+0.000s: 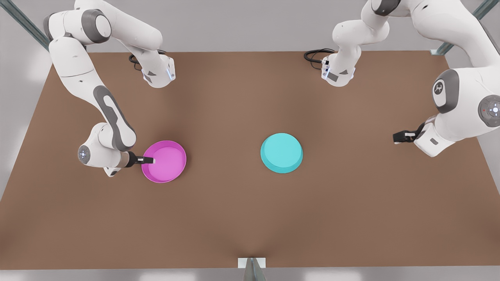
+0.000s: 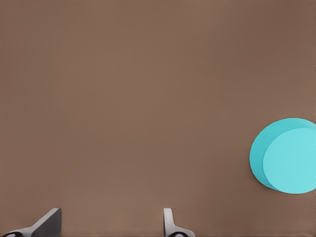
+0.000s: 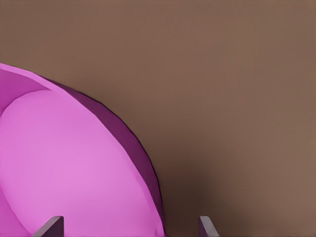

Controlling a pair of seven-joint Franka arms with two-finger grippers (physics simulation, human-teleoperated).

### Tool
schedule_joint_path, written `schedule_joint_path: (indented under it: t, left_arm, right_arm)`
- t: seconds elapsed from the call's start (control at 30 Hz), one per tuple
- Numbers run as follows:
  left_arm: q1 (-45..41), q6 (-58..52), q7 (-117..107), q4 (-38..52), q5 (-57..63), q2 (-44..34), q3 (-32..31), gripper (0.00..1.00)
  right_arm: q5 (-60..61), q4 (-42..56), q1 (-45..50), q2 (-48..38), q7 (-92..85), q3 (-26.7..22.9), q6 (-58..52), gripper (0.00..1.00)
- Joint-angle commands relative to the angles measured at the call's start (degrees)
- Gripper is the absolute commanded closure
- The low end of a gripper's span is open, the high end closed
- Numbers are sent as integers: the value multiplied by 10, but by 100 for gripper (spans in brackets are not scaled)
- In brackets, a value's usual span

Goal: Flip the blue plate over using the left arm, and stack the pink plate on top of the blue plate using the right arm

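The pink plate (image 1: 166,160) lies rim up on the table at the front view's left. My right gripper (image 1: 151,160) is at its edge, open, with one finger inside the plate and the other outside the rim (image 3: 143,148). In the right wrist view the right gripper (image 3: 128,223) straddles the pink plate (image 3: 64,163). The blue plate (image 1: 281,152) rests base up near the table's middle. My left gripper (image 1: 397,137) hangs open and holding nothing at the front view's right, well away from it. The left wrist view has the left gripper (image 2: 111,219) over bare table, with the blue plate (image 2: 286,155) far off.
The brown table (image 1: 250,218) is bare around both plates. The arms' bases and black cables (image 1: 316,56) stand at the far edge. A small white bracket (image 1: 252,263) sits at the near edge.
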Motion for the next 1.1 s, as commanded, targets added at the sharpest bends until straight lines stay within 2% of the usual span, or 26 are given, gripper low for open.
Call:
schedule_joint_path:
  t: [0.0,0.13,0.17,0.2,0.27,0.3,0.47,0.63,0.7,0.9,1.07]
  left_arm:
    - [0,0,-1,0,-5,0,0,0]
    - [0,0,0,0,-5,1,0,0]
    - [0,0,0,0,-5,1,0,0]
    - [1,-1,0,0,-5,1,0,0]
    - [0,-2,-1,0,-5,1,-1,0]
    - [0,-2,-1,0,-5,1,0,0]
    - [0,-2,-1,0,-5,2,0,0]
    - [1,-2,-1,0,-5,4,0,0]
    - [1,-2,-1,0,-5,5,0,0]
    - [1,-3,-1,0,-5,5,0,0]
    - [1,-2,-2,0,-5,5,0,0]
  right_arm:
    - [0,0,1,1,0,0,0,2]
    - [-1,3,-1,10,0,0,8,14]
    - [-1,3,-1,10,0,0,8,23]
    - [-1,3,-1,10,0,0,8,25]
    - [-1,3,-2,10,0,0,8,44]
    - [-1,3,-1,11,0,0,8,49]
    - [-1,2,-5,12,-1,0,5,54]
    - [-1,3,-4,12,-1,0,5,54]
    - [-1,3,-5,12,-1,0,5,64]
    - [-1,3,-5,12,-2,0,5,68]
    - [-1,3,-3,12,-3,0,3,79]
